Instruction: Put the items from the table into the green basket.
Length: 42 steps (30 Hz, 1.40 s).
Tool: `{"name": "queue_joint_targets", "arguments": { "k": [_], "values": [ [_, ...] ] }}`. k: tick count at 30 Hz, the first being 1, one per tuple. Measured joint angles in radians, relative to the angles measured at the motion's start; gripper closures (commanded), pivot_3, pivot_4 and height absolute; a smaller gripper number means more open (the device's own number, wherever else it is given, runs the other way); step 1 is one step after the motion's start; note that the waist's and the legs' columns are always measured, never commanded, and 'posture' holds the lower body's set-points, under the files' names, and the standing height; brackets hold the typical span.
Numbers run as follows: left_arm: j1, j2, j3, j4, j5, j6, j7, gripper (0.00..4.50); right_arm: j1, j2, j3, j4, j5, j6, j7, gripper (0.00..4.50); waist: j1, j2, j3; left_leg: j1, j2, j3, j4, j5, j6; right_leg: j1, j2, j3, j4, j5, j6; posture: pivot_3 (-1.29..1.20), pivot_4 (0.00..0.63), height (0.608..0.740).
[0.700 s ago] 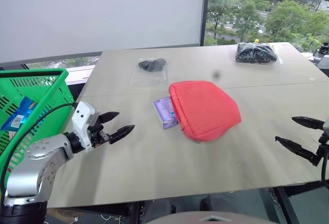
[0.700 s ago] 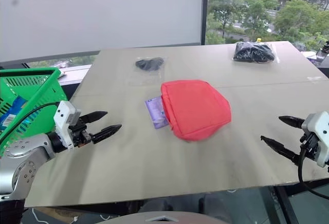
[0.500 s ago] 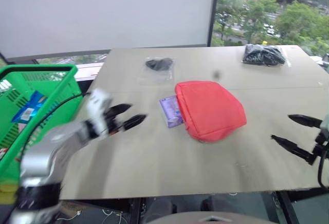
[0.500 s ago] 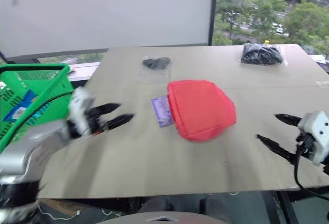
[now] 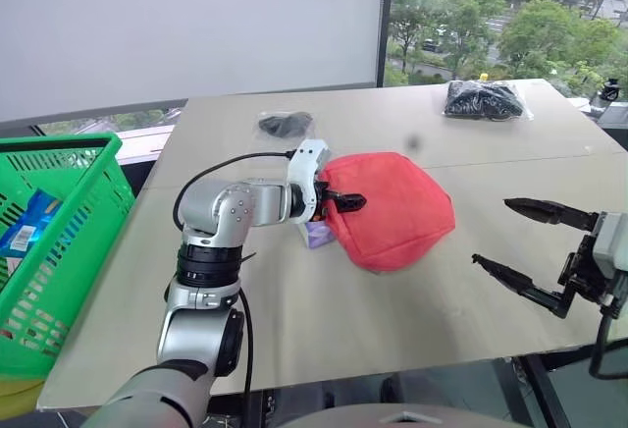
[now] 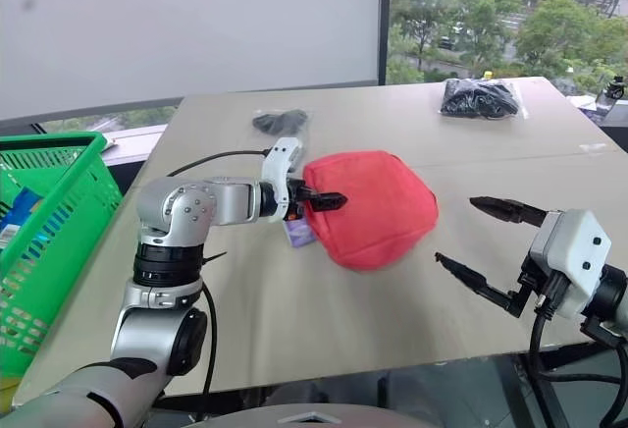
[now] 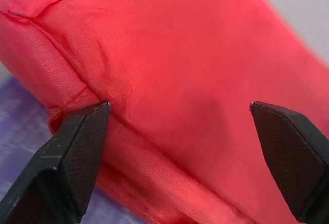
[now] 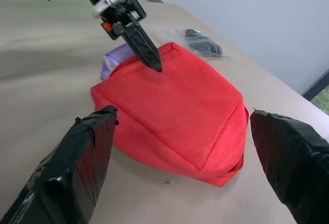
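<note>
1. Now the left hand [image 5: 343,200] is at the left edge of the red pouch [image 5: 392,207], with its two black fingers spread apart; it grips nothing.
2. From the head views, the pouch lies flat near the middle of the worktop [image 5: 294,320], and the purple packet [image 5: 316,235] shows from under its left side, just below the left hand.
3. The left wrist view is very close: one fingertip [image 7: 85,131] is at the pouch's seam and the other [image 7: 288,142] is over the red fabric, well apart. If they touch the fabric, I cannot tell.
4. The right wrist view shows one finger of the left hand [image 8: 144,47] with its tip against the top edge of the pouch, and the purple packet [image 8: 114,59] behind it.
5. The right hand [image 6: 491,246] hangs over the right part of the worktop, released, with its fingers wide and apart from the pouch.
6. The green basket [image 5: 59,241] stands off the left edge of the worktop. A blue packet [image 5: 22,224] is inside it.
7. One clear bag with black contents [image 5: 285,126] lies on the far side of the worktop behind the left hand. The second bag [image 5: 483,100] lies at the far right corner.
8. The seam of the worktop runs across just behind the pouch.
</note>
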Motion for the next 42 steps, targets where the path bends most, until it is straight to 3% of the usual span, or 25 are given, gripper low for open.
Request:
{"name": "queue_joint_targets", "arguments": {
  "k": [4,11,17,22,24,26,27,28,29,34,36,42],
  "values": [
    [0.000,0.008,0.012,-0.001,0.047,-0.002,0.027,0.00,0.023,0.005,-0.017,-0.024,0.001,0.001,-0.014,0.07,-0.020,0.000,0.000,0.000,0.000,0.001,0.000,0.000,0.000,0.000,0.001,0.000,0.000,-0.002,0.003,-0.16,0.000,0.740],
    [-0.055,-0.024,0.174,-0.070,0.025,0.046,0.032,0.00,0.042,0.016,-0.018,-0.027,0.002,-0.001,-0.021,0.07,-0.024,-0.003,0.002,0.000,0.000,0.001,0.000,0.001,-0.001,0.000,0.000,0.001,-0.001,-0.001,0.001,-0.15,0.000,0.740],
    [-0.036,0.026,0.171,-0.053,0.048,0.065,0.025,0.00,0.043,0.017,-0.018,-0.023,-0.001,-0.008,-0.016,0.07,-0.023,-0.003,0.003,0.001,0.000,0.001,0.000,0.001,-0.001,0.000,0.000,0.001,-0.001,0.000,0.001,-0.15,0.000,0.740],
    [-0.035,-0.012,0.160,0.028,0.081,0.047,0.028,0.00,0.044,0.017,-0.017,-0.021,-0.008,-0.012,-0.015,0.07,-0.019,-0.004,0.003,0.001,-0.001,0.000,0.000,0.001,-0.001,0.000,0.000,-0.001,-0.001,0.000,0.000,-0.15,0.000,0.740],
    [-0.035,-0.042,0.146,0.064,0.083,0.035,0.017,0.51,0.044,0.020,-0.015,-0.020,-0.017,-0.017,-0.016,0.00,-0.020,-0.004,0.003,0.001,-0.001,0.000,0.000,0.001,-0.001,-0.001,-0.001,0.000,-0.001,0.000,0.000,-0.16,0.000,0.740],
    [-0.030,-0.071,0.100,0.110,0.086,0.004,-0.007,1.29,0.042,0.024,-0.012,-0.017,-0.028,-0.025,-0.018,0.00,-0.021,-0.004,0.003,0.000,0.000,0.000,0.000,0.001,-0.001,-0.001,-0.001,0.000,-0.002,0.000,0.000,-0.17,0.000,0.740],
    [-0.028,-0.071,0.092,0.115,0.087,-0.003,-0.013,1.29,0.042,0.025,-0.011,-0.017,-0.030,-0.026,-0.018,0.00,-0.022,-0.004,0.003,0.000,0.000,0.000,0.000,0.001,-0.001,-0.001,-0.001,0.000,-0.002,0.000,0.000,-0.17,0.000,0.740],
    [-0.021,-0.072,0.078,0.128,0.091,-0.024,-0.026,1.91,0.042,0.026,-0.011,-0.017,-0.033,-0.026,-0.019,0.00,-0.024,-0.004,0.003,0.000,0.000,0.001,0.000,0.000,-0.001,-0.001,-0.001,0.001,-0.002,0.000,0.000,-0.17,0.000,0.740],
    [-0.013,-0.071,0.069,0.134,0.094,-0.049,-0.036,2.15,0.042,0.027,-0.010,-0.016,-0.036,-0.026,-0.021,0.00,-0.027,-0.004,0.003,-0.001,0.001,0.001,-0.001,0.000,-0.001,-0.001,-0.001,0.002,-0.001,0.000,0.000,-0.17,0.000,0.740],
    [0.027,-0.057,0.084,0.135,0.090,-0.151,-0.084,4.45,0.032,0.027,0.002,-0.015,-0.049,-0.027,-0.036,0.00,-0.028,-0.004,0.003,0.000,0.001,0.002,-0.001,0.001,-0.001,-0.001,-0.001,0.002,-0.001,0.000,0.000,-0.15,0.000,0.740],
    [0.042,-0.060,0.135,0.125,0.069,-0.196,-0.098,4.45,0.025,0.029,0.014,-0.013,-0.057,-0.028,-0.040,0.00,-0.028,-0.004,0.004,0.000,0.001,0.002,-0.001,0.001,-0.001,-0.001,-0.001,0.003,-0.001,0.000,0.000,-0.14,0.000,0.740],
    [-0.064,-0.070,0.501,0.145,-0.068,-0.314,0.012,4.45,-0.075,0.051,0.091,0.012,-0.056,-0.027,-0.080,0.00,-0.026,-0.008,0.007,0.000,0.001,0.002,0.000,0.001,-0.002,-0.002,-0.001,0.002,0.000,0.000,0.000,-0.09,0.000,0.740]
  ]
}}
